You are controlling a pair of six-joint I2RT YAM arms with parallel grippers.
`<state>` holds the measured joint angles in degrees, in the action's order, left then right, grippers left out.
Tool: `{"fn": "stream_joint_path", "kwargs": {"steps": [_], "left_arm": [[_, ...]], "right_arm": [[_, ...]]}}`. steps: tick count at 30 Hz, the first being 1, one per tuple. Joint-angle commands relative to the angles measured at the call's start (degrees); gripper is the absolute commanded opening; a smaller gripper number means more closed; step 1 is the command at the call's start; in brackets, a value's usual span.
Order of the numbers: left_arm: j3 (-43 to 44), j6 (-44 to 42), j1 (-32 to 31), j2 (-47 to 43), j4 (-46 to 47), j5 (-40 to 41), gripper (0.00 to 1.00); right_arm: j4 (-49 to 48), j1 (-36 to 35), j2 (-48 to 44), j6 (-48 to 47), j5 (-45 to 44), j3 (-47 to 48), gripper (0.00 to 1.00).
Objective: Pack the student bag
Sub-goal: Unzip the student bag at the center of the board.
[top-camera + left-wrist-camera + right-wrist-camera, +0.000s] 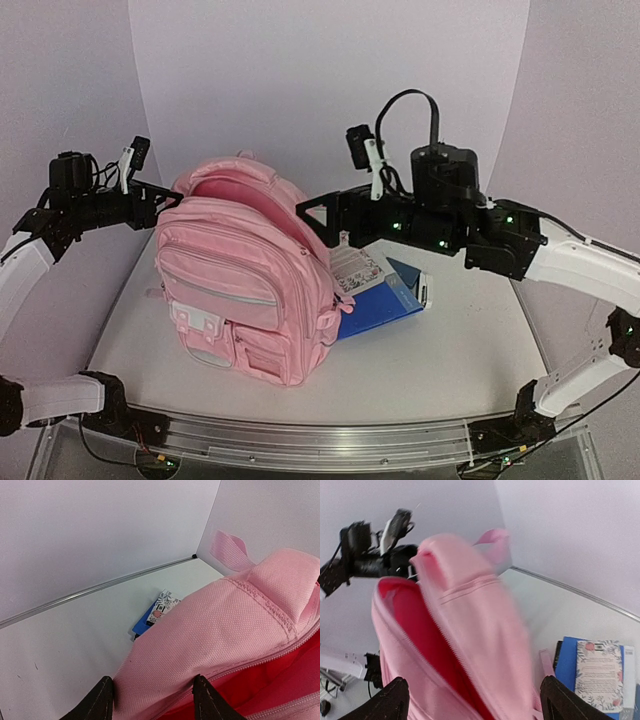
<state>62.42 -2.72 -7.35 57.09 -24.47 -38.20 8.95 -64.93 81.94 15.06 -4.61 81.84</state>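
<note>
Top cam: the student bag (245,290) stands unzipped between my left claw (165,200) and right claw (312,212). Left wrist: the claw is pinching the bag's pink rim. Right wrist: the claw is spread wide, bag dead ahead. A flowery book (597,672) sits off to its right, print too small to read.

Twin arms: black joint housings, rounded white link shells.
Left arm (100,210) and right arm (500,240) of matching build; white-bracketed black camera (365,150) mounted at each wrist. Thick black cable (405,98) looped above right wrist; thin wires (120,445) noted near bases. Green indicator lights (395,225) lit along right arm's black housings. Fingers (102,702) black, matte, tapered to blunt points.
</note>
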Motion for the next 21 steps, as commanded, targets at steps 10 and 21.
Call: {"fn": "stream_joint_path", "kwargs": {"steps": [10, 21], "left_arm": [[-7.41, 2.21, -0.2, -4.62, 5.9, 1.15, 0.52], [-9.2, 3.78, -0.14, -5.28, 5.87, 1.03, 0.52]], "right_arm": [[5.74, 23.67, 0.49, 9.05, 1.64, -7.29, 0.97], [2.5, 33.41, 13.48, 11.6, 15.04, -13.03, 0.79]]}}
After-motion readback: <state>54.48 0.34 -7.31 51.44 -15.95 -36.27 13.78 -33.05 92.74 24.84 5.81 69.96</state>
